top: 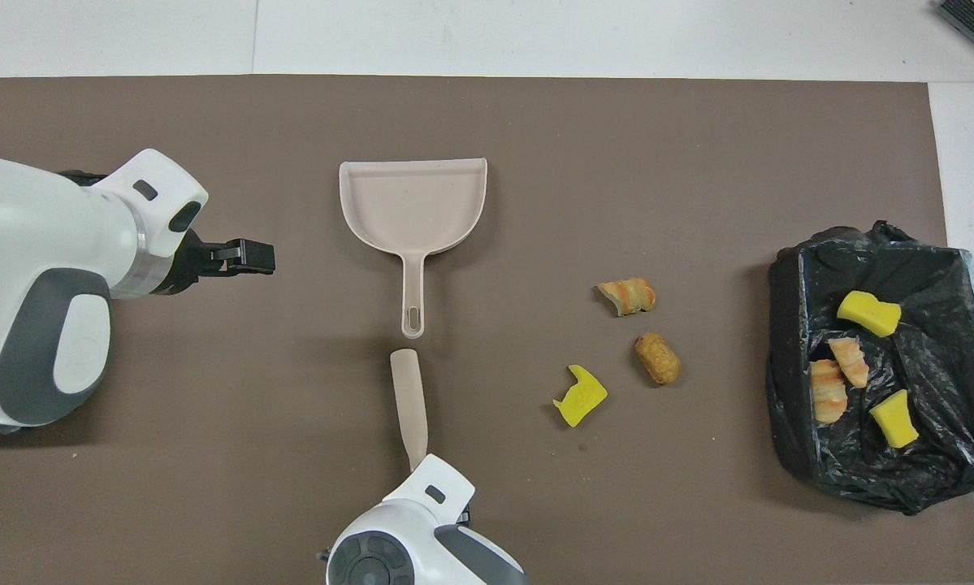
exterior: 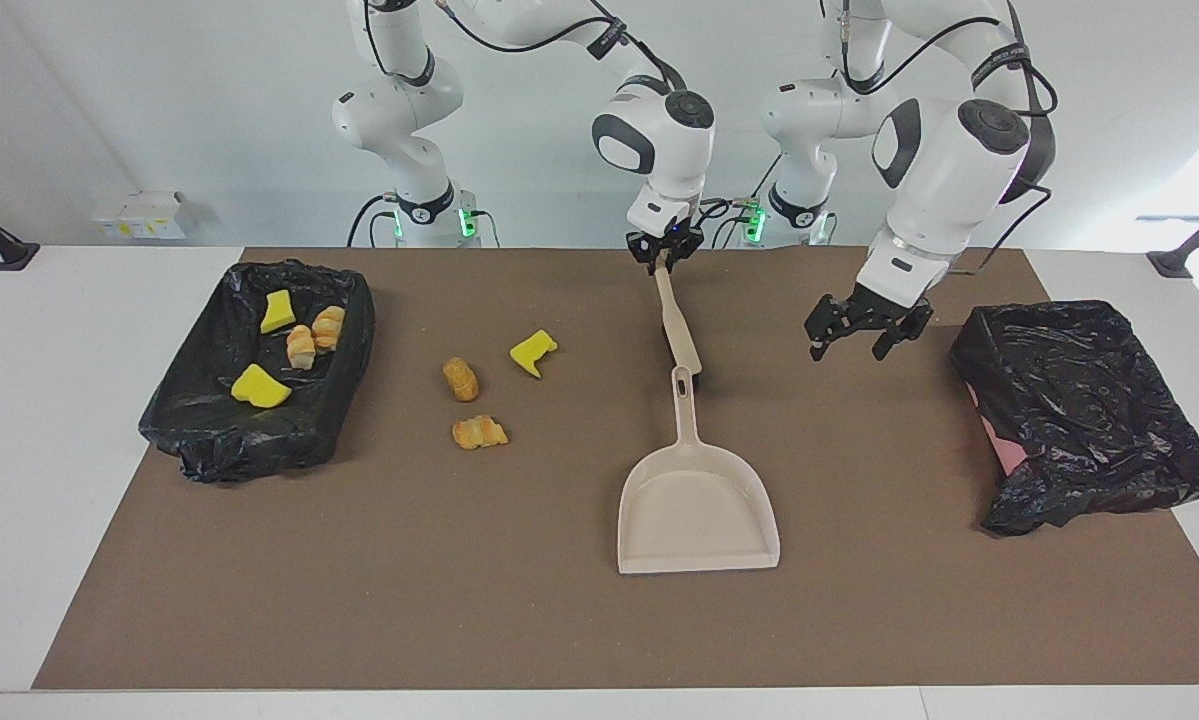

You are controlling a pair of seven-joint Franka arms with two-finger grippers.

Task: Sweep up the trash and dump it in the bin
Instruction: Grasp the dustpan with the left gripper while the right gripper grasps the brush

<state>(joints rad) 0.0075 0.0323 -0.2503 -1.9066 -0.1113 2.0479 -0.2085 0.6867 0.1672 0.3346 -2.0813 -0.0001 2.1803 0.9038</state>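
From overhead, the right arm's wrist covers the brush (top: 409,398) at its near end. The left arm hides most of the covered bin (exterior: 1079,410).

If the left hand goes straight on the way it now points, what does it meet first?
The left hand tilts down: probably the bare mat, short of the dustpan's handle; depth is unclear.

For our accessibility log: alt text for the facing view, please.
The right gripper is shut on the brush handle's end, near the dustpan. Three trash pieces lie on the mat, four in the black-lined bin. The open left gripper hangs over bare mat.
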